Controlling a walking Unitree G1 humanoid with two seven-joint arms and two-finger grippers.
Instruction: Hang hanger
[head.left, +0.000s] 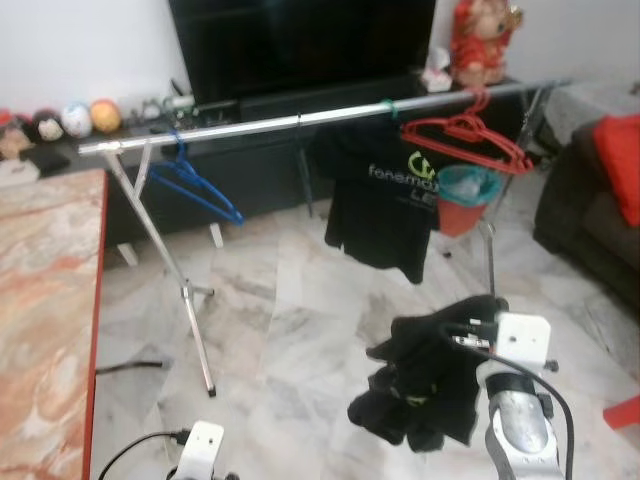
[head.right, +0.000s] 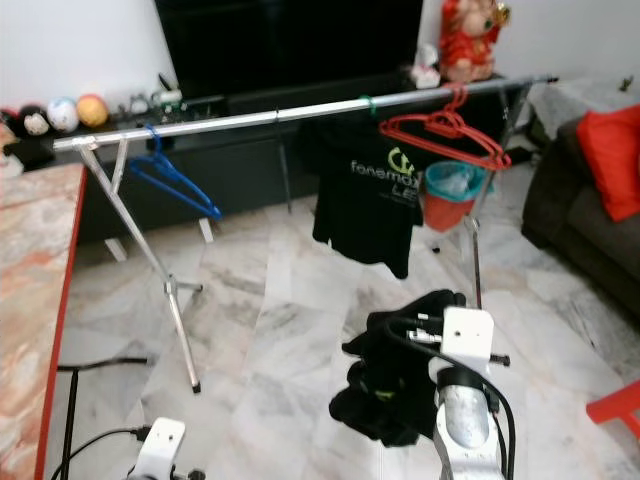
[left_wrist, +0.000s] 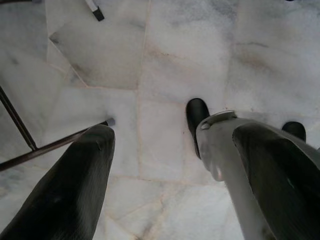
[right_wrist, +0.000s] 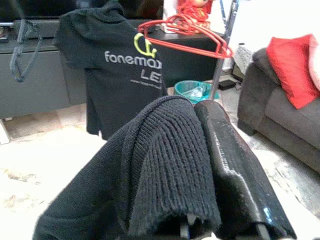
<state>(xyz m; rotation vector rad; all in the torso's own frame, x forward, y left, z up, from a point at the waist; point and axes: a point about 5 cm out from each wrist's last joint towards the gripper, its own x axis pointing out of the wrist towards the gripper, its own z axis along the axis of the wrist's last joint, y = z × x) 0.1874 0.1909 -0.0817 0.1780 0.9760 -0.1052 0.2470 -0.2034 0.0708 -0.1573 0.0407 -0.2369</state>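
The robot stands before a clothes rail (head.left: 300, 121), a long silver bar on splayed legs over a marble floor (head.left: 290, 330). On the rail hang a blue hanger (head.left: 195, 185), a black T-shirt (head.left: 385, 205) with pale lettering, and a cluster of red hangers (head.left: 470, 140) near the far end. A teal bin (head.right: 445, 190) sits behind the red hangers, and a dark sofa (head.right: 585, 220) with a red cushion (head.right: 615, 160) stands to the robot's right.

The right gripper (right_wrist: 220, 200) is raised in front of the body, its fingers closed on a bunched black knitted garment (head.left: 430, 385), which droops in folds well below and short of the rail. No hanger can be made out inside the bundle; whether one is buried in the cloth cannot be told. The left gripper (left_wrist: 170, 165) hangs low, pointing at the floor, its fingers spread apart and holding nothing.

Likely risks from here: the garment is held as a loose wad, so it may slide out of the fingers during the lift, or trailing folds may catch on the hung T-shirt or the red hangers and drag them off the bar. The rail looks light on its legs; a push from the arm could shift or tip it. The walk forward also passes near the rail's foot (head.left: 208, 392).
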